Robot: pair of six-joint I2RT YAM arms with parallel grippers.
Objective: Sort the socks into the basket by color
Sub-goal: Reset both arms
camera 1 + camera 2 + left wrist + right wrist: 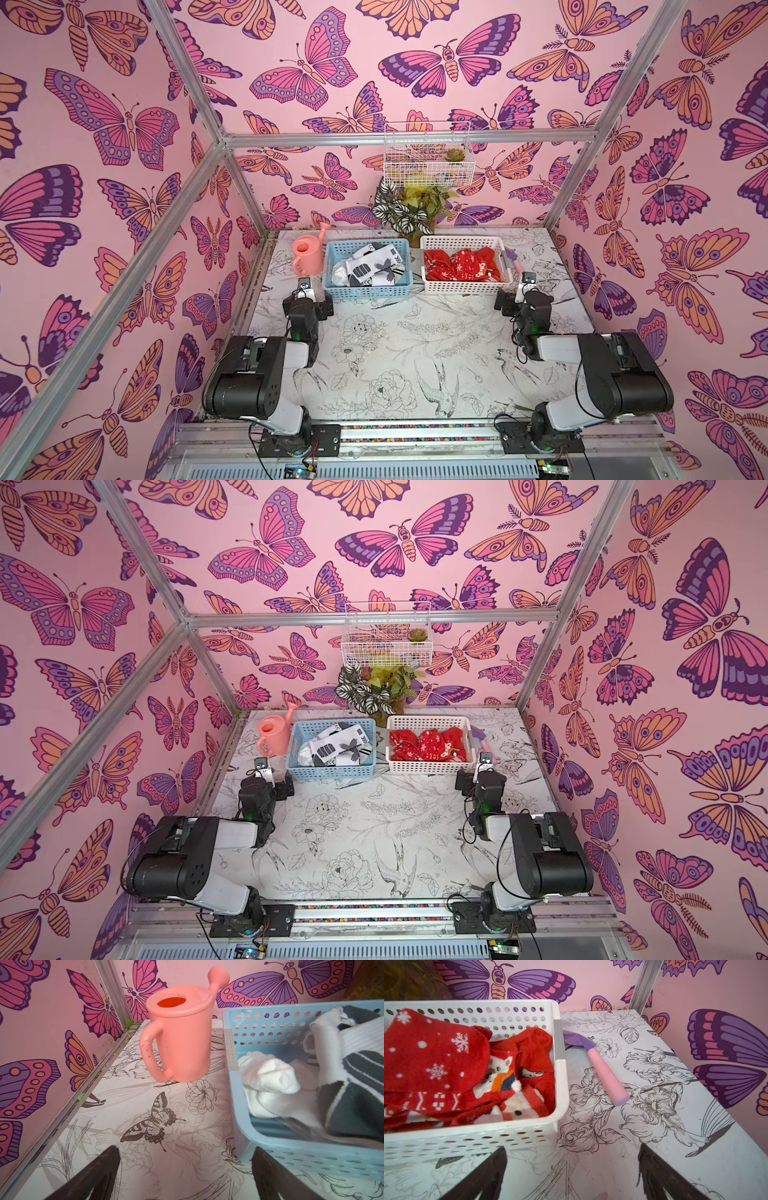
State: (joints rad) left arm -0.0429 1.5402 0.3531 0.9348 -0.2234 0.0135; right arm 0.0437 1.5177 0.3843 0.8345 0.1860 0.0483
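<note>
In both top views a blue basket [368, 293] [330, 773] holds white socks with black and grey blocks [370, 266] [336, 748]. Beside it a white basket [465, 286] [430, 766] holds red socks [461, 264] [428, 744], some with white snowflakes. My left gripper [306, 291] [187, 1151] stands open and empty over the table, just off the blue basket's [239, 1093] near left corner. My right gripper [527, 286] [572, 1151] stands open and empty at the white basket's [508, 1136] near right corner, close to the red socks [431, 1059].
A pink watering can [307, 253] [180, 1039] stands left of the blue basket. A trowel with a purple blade and pink handle [514, 259] [606, 1076] lies right of the white basket. A potted plant [409, 208] and a wall-mounted wire basket [428, 156] are behind. Butterfly walls enclose the table.
</note>
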